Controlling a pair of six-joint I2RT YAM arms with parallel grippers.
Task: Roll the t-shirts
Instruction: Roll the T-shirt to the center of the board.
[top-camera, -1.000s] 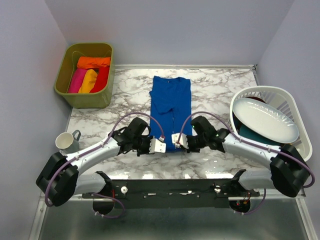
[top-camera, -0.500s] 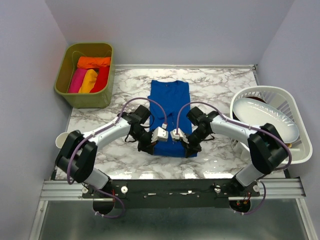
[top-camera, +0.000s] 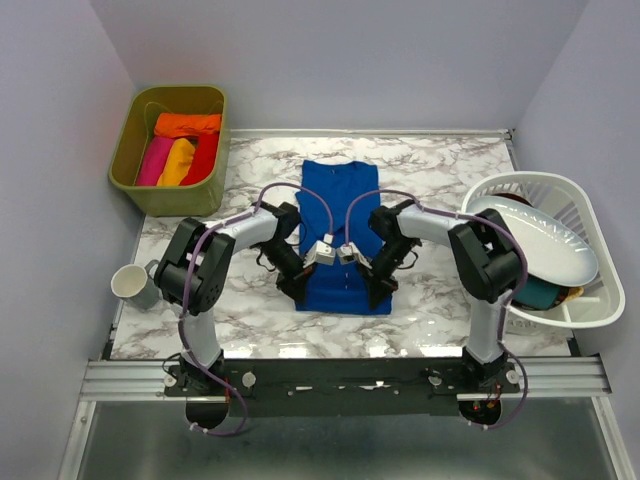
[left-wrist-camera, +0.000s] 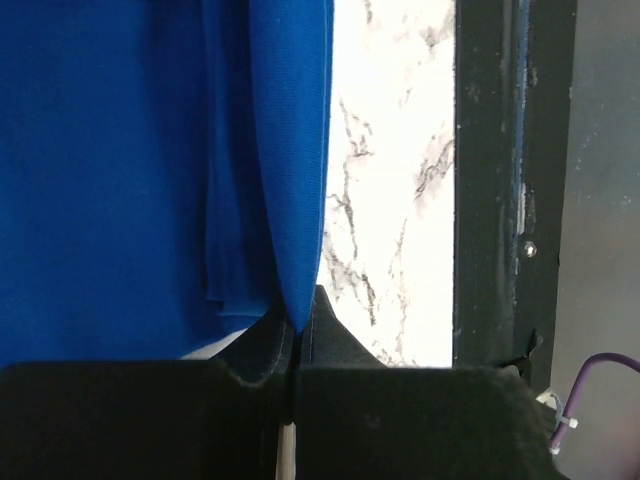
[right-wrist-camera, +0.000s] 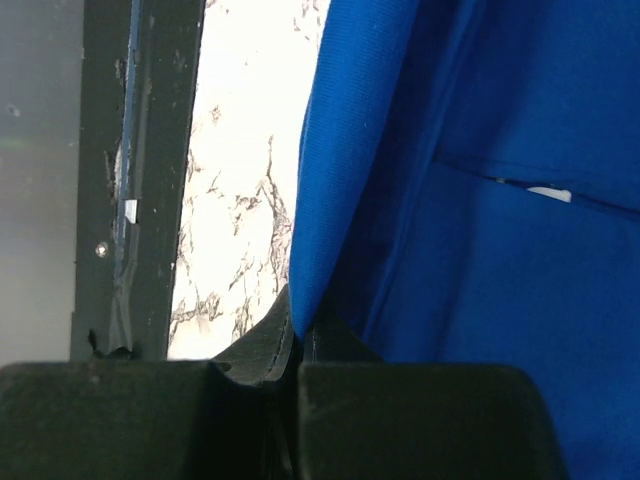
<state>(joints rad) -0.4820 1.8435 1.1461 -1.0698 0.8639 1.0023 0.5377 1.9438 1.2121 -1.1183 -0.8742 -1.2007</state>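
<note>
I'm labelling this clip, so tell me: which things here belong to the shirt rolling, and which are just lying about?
In the job: blue t-shirt; left gripper and right gripper, both shut on its hem; bright rolled cloths, likely shirts.

Lying about: olive-green bin; white slatted basket; white plate; mug.

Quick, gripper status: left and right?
Left gripper: closed, pinching the near edge of the blue t-shirt.
Right gripper: closed, pinching the same edge.
</note>
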